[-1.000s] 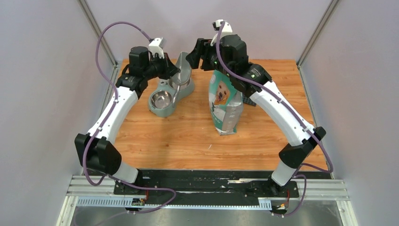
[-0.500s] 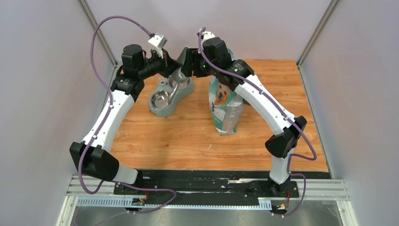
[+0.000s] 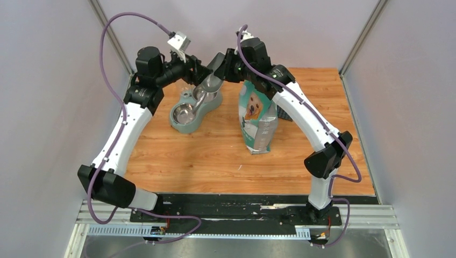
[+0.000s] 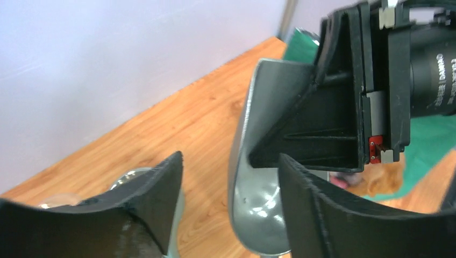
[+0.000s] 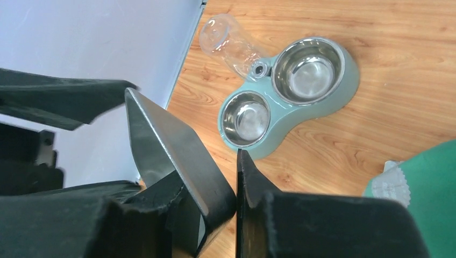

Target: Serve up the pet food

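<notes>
No pet food shows in any view. The grey metal scoop [image 3: 211, 81] hangs in the air above the feeder's far bowl, and its bowl looks bare inside in the left wrist view [image 4: 257, 204]. My right gripper [image 3: 223, 63] is shut on the rim of the scoop's bowl, which sits pinched between its two fingers [image 5: 248, 180]. My left gripper [image 3: 197, 70] stands open beside the scoop, one finger [image 4: 156, 199] clear of it and the other [image 4: 322, 215] close against its bowl.
A green two-bowl feeder [image 3: 178, 123] with steel bowls and a clear water bottle [image 5: 228, 40] sits at the back left of the wooden table. The green-and-white dog food bag [image 3: 258, 115] stands upright just right of it. Grey walls close in on both sides.
The left gripper has let go of the scoop and opened. The right gripper came in from the right and shut on the rim of the scoop's bowl.
</notes>
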`<move>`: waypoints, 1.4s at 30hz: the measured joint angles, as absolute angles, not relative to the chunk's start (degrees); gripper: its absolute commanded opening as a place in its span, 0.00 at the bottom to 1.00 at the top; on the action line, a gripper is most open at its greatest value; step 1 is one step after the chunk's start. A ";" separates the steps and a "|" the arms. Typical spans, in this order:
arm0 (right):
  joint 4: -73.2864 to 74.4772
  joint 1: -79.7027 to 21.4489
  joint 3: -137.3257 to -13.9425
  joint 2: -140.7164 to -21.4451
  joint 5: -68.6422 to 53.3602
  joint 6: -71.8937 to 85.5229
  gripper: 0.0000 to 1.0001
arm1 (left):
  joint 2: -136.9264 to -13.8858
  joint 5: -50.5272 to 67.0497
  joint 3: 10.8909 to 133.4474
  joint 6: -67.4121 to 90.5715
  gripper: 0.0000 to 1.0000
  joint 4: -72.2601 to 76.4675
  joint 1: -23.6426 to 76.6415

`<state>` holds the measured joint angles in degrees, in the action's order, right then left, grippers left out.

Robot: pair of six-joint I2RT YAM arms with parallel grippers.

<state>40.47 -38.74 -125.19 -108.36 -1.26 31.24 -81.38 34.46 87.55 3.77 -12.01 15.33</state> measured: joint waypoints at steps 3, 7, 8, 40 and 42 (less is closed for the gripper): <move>39.64 -36.58 -123.04 -107.79 -2.79 34.98 0.00 | -80.18 28.27 87.31 7.46 0.90 -10.31 15.33; 38.98 -32.53 -120.84 -106.19 -2.94 41.06 0.00 | -77.21 21.82 85.06 11.53 0.95 -8.32 15.31; 38.89 -31.59 -120.62 -105.60 -2.85 42.94 0.00 | -76.58 20.16 84.99 12.93 0.95 -8.25 15.29; 27.77 -26.37 -117.64 -101.62 -11.60 77.47 0.00 | -76.29 24.58 76.95 58.46 0.45 20.47 17.12; 27.35 -26.37 -117.64 -101.89 -12.10 77.65 0.00 | -76.38 24.51 78.56 57.87 0.42 17.32 17.04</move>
